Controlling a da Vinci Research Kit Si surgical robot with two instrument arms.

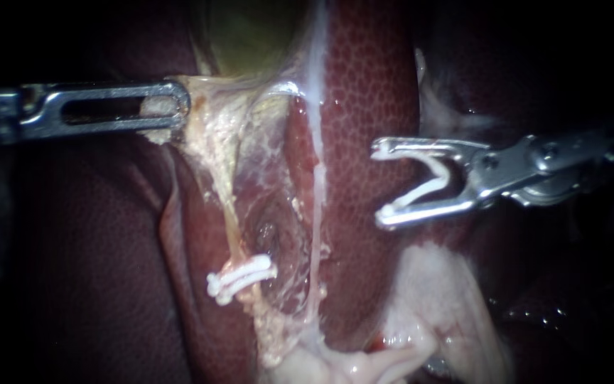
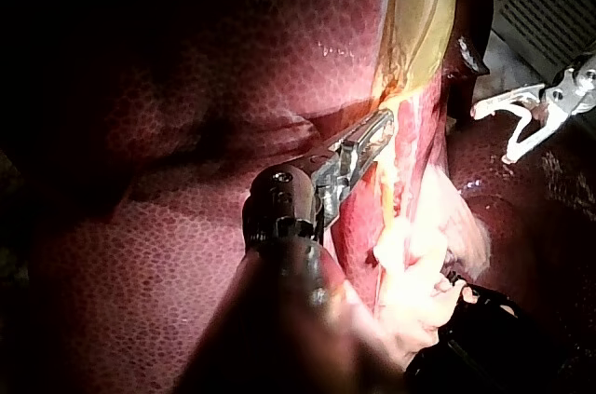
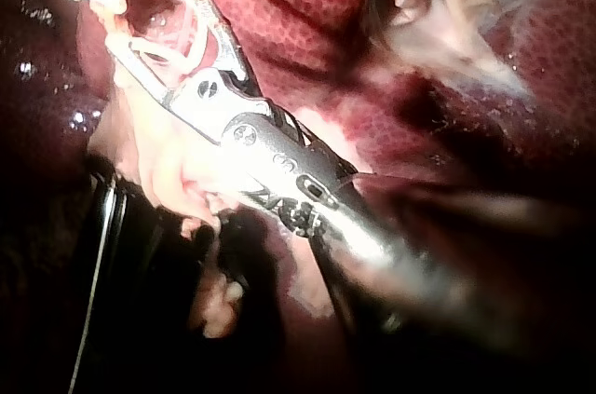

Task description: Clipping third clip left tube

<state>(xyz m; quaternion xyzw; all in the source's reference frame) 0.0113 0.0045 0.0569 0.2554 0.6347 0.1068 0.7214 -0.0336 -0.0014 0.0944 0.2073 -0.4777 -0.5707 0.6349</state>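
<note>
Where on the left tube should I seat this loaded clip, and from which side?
Take the bare stretch of the left tube just above the clips already on it. Come from its right with the right instrument, open clip mouth square across: the tube runs taut and near upright there.

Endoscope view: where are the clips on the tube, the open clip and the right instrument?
clips on the tube [image 1: 241, 276], endoscope view, middle of the pair.
open clip [image 1: 417, 193], endoscope view, lower arm.
right instrument [image 1: 378, 183], endoscope view, between jaw tips.
</note>
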